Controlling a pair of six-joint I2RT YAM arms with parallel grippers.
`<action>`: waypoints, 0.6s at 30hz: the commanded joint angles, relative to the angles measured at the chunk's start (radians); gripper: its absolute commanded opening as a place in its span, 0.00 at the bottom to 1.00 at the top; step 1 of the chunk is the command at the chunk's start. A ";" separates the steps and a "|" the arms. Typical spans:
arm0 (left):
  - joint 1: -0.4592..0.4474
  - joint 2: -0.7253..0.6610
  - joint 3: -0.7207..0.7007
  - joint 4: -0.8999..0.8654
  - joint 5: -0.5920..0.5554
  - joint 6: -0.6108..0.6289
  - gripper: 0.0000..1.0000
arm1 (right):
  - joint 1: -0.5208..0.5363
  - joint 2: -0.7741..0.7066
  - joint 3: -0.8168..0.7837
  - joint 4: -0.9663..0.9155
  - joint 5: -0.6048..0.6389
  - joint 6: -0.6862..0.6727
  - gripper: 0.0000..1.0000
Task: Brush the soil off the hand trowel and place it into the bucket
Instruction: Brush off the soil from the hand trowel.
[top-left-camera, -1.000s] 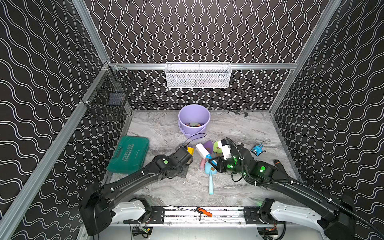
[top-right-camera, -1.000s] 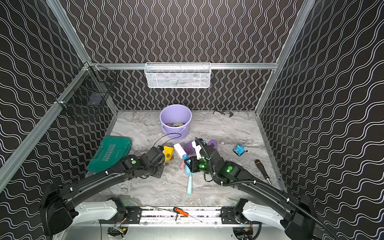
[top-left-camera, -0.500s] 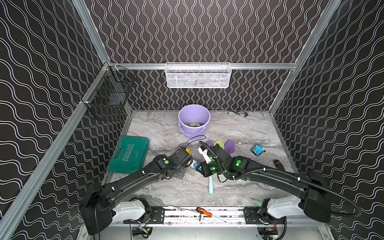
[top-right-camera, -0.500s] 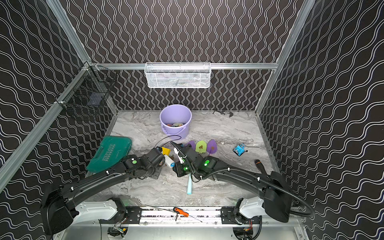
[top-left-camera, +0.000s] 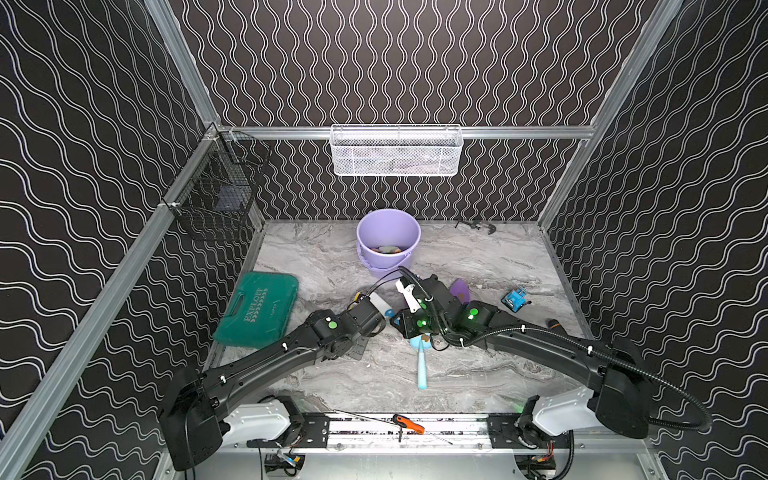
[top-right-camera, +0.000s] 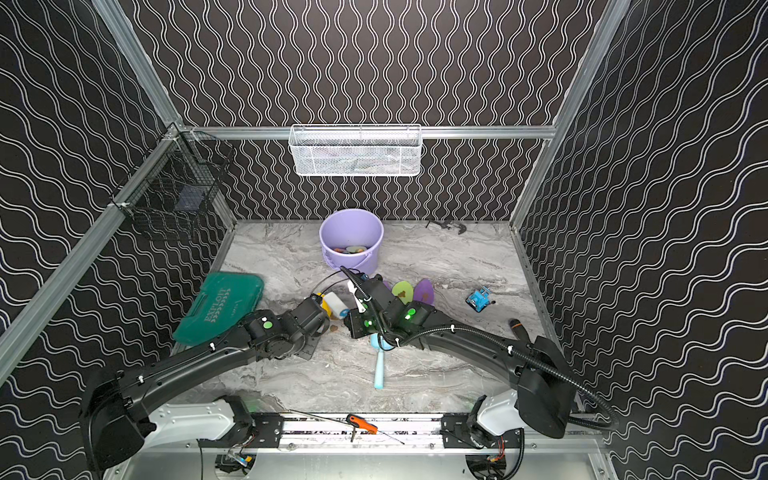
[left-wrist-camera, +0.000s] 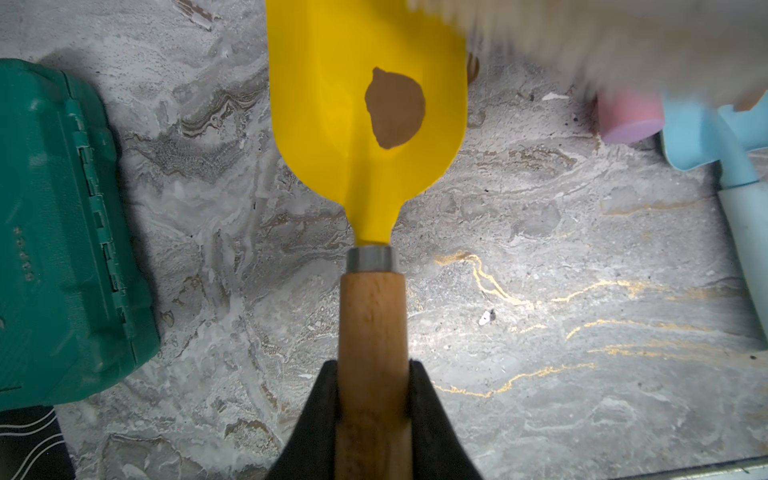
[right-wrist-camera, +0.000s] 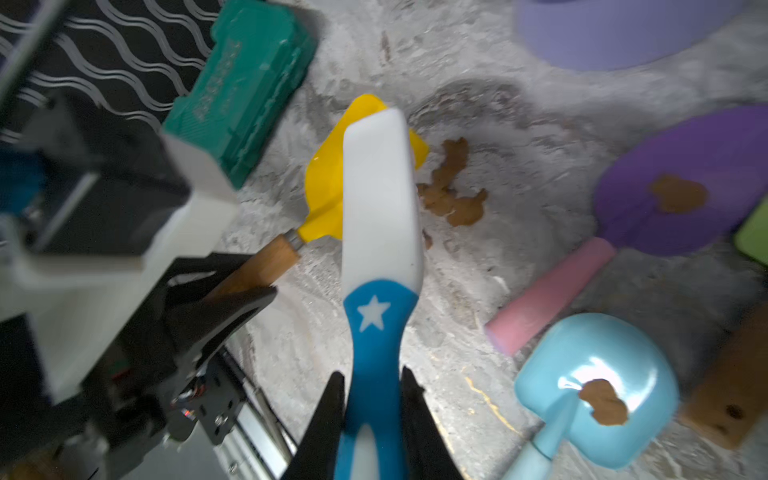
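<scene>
My left gripper is shut on the wooden handle of the yellow hand trowel, held low over the table. One brown clump of soil sticks to its blade. More soil lies on the marble beside the blade. My right gripper is shut on the blue handle of a white-headed brush, whose head lies across the yellow blade. Blurred bristles show over the blade's right edge in the left wrist view. The lilac bucket stands upright behind both grippers, with some coloured things inside.
A light blue trowel, a purple trowel and a green one lie near the right arm, with soil on them. A green case lies left. A white mesh basket hangs on the back wall.
My right arm has swung to the left and brought the brush across to the yellow trowel's blade. The left arm and its trowel have shifted and turned a little.
</scene>
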 joint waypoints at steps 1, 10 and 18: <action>0.000 -0.007 -0.002 0.004 -0.010 -0.011 0.00 | 0.020 0.000 -0.022 0.077 -0.131 -0.016 0.00; 0.000 -0.029 -0.015 0.021 0.023 0.000 0.00 | 0.028 0.096 -0.004 0.053 -0.008 0.033 0.00; 0.000 -0.001 -0.019 0.015 0.002 -0.004 0.00 | 0.006 0.168 0.083 -0.011 0.209 0.002 0.00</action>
